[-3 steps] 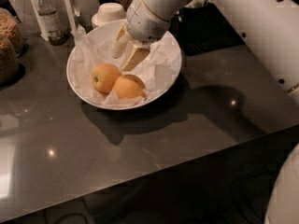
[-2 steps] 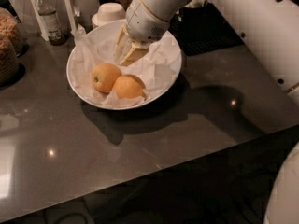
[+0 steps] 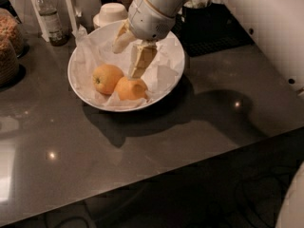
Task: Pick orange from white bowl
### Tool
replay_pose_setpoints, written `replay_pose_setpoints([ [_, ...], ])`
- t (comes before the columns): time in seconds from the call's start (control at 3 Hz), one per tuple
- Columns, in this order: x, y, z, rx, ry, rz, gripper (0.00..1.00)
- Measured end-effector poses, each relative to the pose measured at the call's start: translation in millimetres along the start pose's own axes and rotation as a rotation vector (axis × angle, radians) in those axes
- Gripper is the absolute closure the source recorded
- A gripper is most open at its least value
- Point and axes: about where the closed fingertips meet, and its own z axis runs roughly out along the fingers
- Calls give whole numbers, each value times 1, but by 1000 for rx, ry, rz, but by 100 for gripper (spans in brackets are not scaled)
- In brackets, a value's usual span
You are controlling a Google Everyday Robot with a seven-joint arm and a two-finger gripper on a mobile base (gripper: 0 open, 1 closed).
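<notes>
gripper point(image 3: 125, 61): you see it above the white bowl point(image 3: 178, 68), fingers spread, gripping nothing.
orange point(image 3: 131, 88): inside the white bowl, just beneath one fingertip.
dimpled orange point(image 3: 107, 78): inside too, just beside it.

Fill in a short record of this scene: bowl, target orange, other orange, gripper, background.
white bowl: on dark countertop, lined with crumpled paper
orange: right one, plain skin, in the bowl, not held
other orange: left, beside it, stem dimple showing
gripper: open, over the bowl, lower finger near the orange's top
background: bottle, upturned small bowl
</notes>
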Motion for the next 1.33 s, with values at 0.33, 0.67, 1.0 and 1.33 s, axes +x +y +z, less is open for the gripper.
replay_pose_setpoints([
  [0.33, 0, 1, -1, -1, 4, 2, 46],
  [0.67, 7, 3, 9, -12, -12, 32, 59],
  [1.0, 12, 12, 16, -31, -31, 73, 58],
  [1.33, 11, 14, 14, -36, -32, 80, 53],
])
